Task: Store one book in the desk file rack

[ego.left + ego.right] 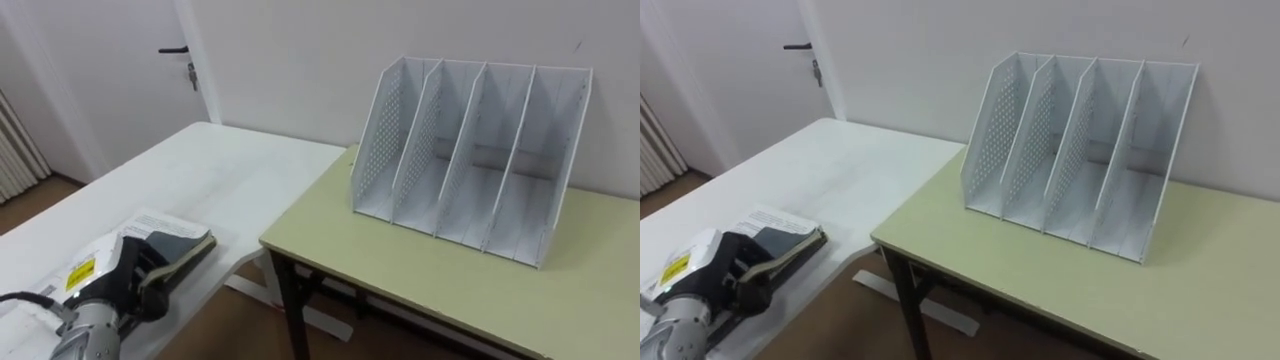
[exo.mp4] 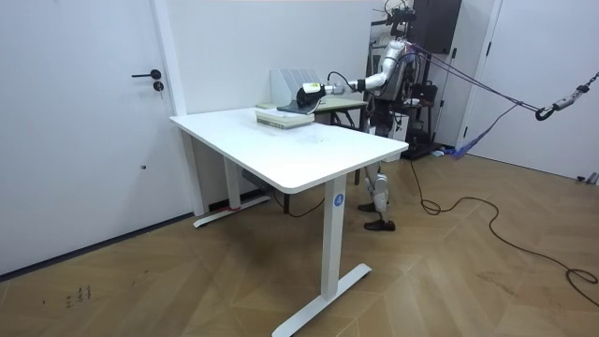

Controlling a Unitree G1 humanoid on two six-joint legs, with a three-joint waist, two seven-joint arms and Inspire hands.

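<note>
Book [image 1: 185, 240] lies flat on other books on the white surface [image 1: 230, 170], at the edge facing the green surface [image 1: 420, 280]. Left hand [image 1: 137, 268] is on it, fingers curled round its dark cover. File rack [image 1: 470, 150] stands upright at the green surface's back edge, by the wall.

walls: white wall [image 1: 290, 70] | white door [image 2: 84, 122], dark handle [image 1: 174, 50] | wood herringbone floor [image 2: 187, 281] | white desk [image 2: 299, 150] touching pale green table [image 1: 420, 270], black legs | left edge: ribbed panel [image 1: 15, 150], maybe radiator
</note>
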